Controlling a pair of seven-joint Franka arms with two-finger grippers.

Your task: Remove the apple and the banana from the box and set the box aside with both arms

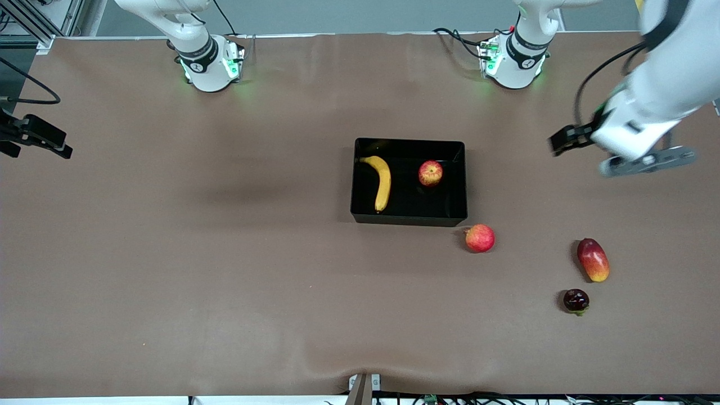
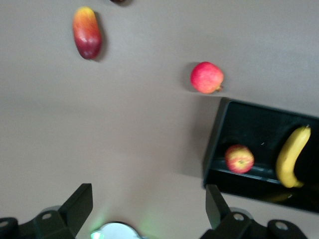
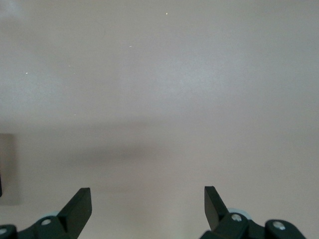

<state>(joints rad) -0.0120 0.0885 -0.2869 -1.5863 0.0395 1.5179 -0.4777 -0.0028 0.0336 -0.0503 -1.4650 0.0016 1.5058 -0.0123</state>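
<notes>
Two fruits, yellow banana (image 1: 383,183) and streaked apple (image 1: 430,172), lie in glossy black box (image 1: 409,219); both arms' jaws open.

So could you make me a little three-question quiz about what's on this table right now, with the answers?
1. True or false: the banana lies inside the black tray.
2. How many fruits lie on the table outside the tray? A) one B) three C) five
3. Fill in: both the left gripper and the right gripper are ____, holding nothing.

Key
1. True; the streaked apple lies in it too.
2. B: the pinkish apple, the mango, a small dark fruit.
3. open
</notes>
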